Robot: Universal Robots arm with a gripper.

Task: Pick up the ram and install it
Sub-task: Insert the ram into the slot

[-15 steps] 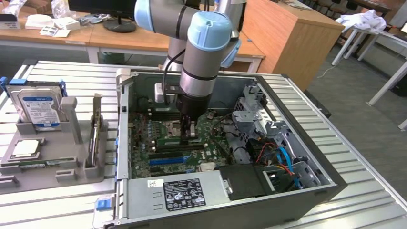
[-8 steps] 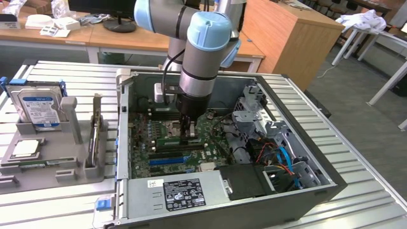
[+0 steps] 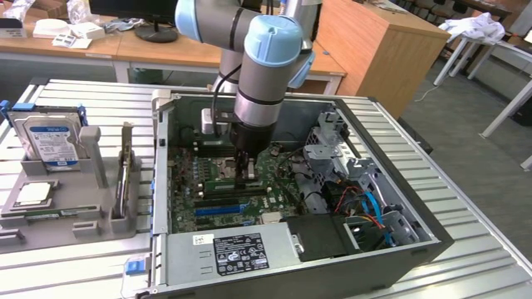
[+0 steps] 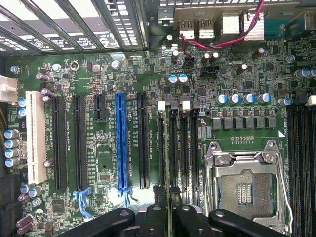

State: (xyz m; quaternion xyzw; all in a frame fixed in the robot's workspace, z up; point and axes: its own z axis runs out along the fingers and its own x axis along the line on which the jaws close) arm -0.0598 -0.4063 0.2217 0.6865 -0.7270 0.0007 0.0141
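My gripper (image 3: 243, 176) reaches straight down into the open computer case (image 3: 162, 162), over the motherboard (image 4: 103, 163). Its black fingers (image 4: 153, 219) are shut on the ram (image 4: 170, 205), a thin green board seen edge-on between them. The ram lines up with one of the long black memory slots (image 4: 183, 148) beside the CPU socket (image 4: 244, 187). In the exterior view the ram (image 3: 223, 185) appears as a bright green strip lying along the slots right under the fingertips. Whether it is pushed fully into the slot I cannot tell.
A blue expansion slot (image 4: 121, 148) and a white one (image 4: 33, 138) lie beside the memory slots. The power supply (image 3: 237, 252), drive cage (image 3: 332, 146) and coloured cables (image 3: 365, 202) crowd the case. A grey holder (image 3: 66, 215) at the exterior view's left carries a hard drive (image 3: 50, 140).
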